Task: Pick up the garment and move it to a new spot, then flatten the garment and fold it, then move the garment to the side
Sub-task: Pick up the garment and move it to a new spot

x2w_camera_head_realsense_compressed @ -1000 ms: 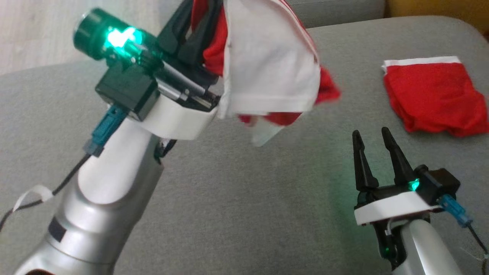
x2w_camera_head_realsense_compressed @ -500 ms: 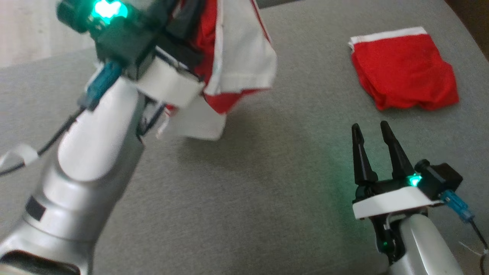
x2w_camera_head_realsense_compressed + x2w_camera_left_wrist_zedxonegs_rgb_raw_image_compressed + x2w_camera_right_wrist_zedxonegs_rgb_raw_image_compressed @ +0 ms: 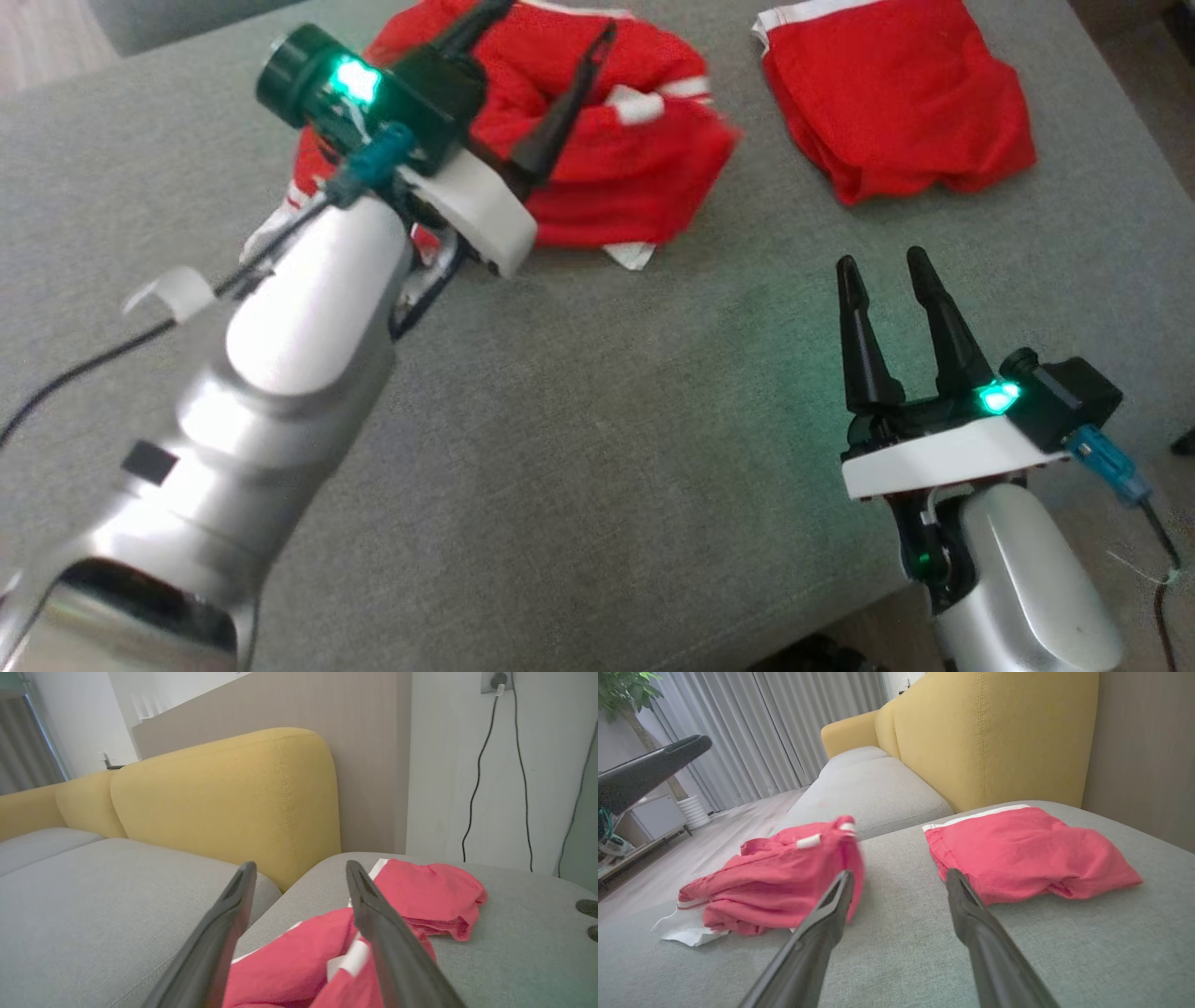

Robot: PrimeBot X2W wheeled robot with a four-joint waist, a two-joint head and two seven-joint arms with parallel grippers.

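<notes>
The garment, red with white trim, lies crumpled on the grey cushion at the far middle. My left gripper hangs just over it, open, its two fingers spread above the cloth with nothing between them. In the left wrist view the garment lies below the left gripper. The right wrist view has the garment heaped at the left, a white part sticking out underneath. My right gripper stands open and empty near the cushion's front right, well apart from the cloth.
A second red garment with a white band lies folded at the far right. The cushion's edge runs close by my right arm. A yellow sofa back rises behind the cushion, with a lower grey seat beside it.
My left gripper has opened and let go of the garment, which hung from it before and now lies heaped on the cushion. The head camera has tilted. The right gripper stays open.
</notes>
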